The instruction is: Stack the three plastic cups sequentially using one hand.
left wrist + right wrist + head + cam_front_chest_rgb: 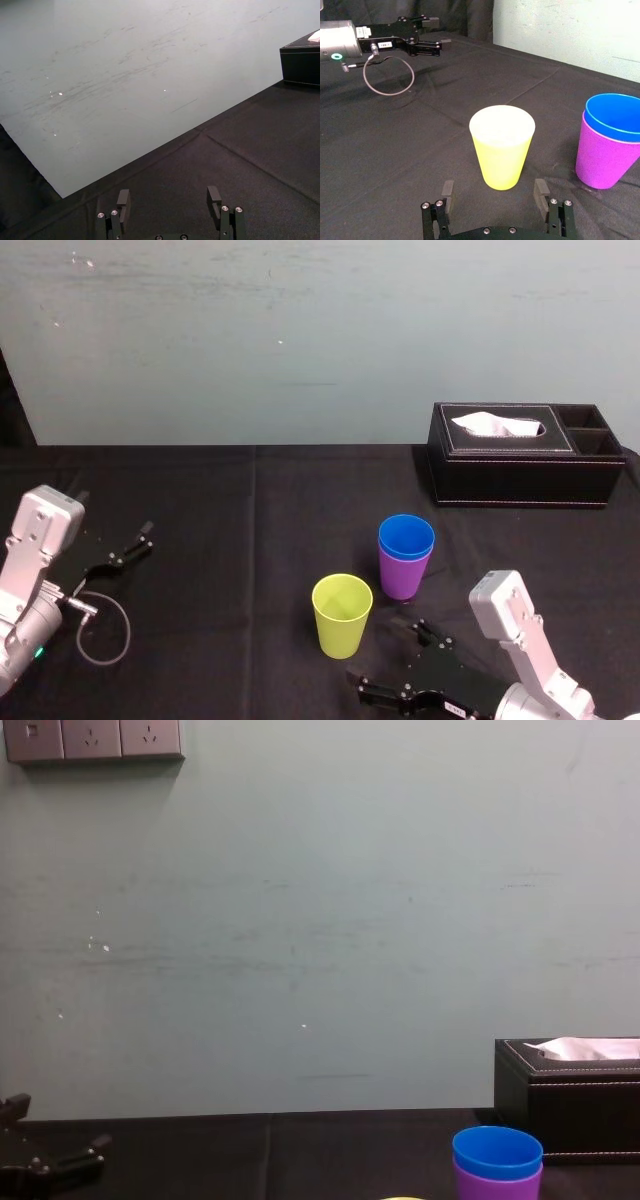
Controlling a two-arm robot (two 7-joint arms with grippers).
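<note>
Black tissue box (520, 480) sits on black tablecloth (250, 525).

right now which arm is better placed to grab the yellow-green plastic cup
Right. The right gripper is open, facing the yellow-green plastic cup close by; the left gripper sits far off to the left.

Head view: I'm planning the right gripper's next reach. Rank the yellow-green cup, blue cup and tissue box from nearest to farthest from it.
1. Yellow-green cup, just left of the right gripper.
2. Blue cup, nested in the purple cup, farther back.
3. Tissue box, far back right.
</note>
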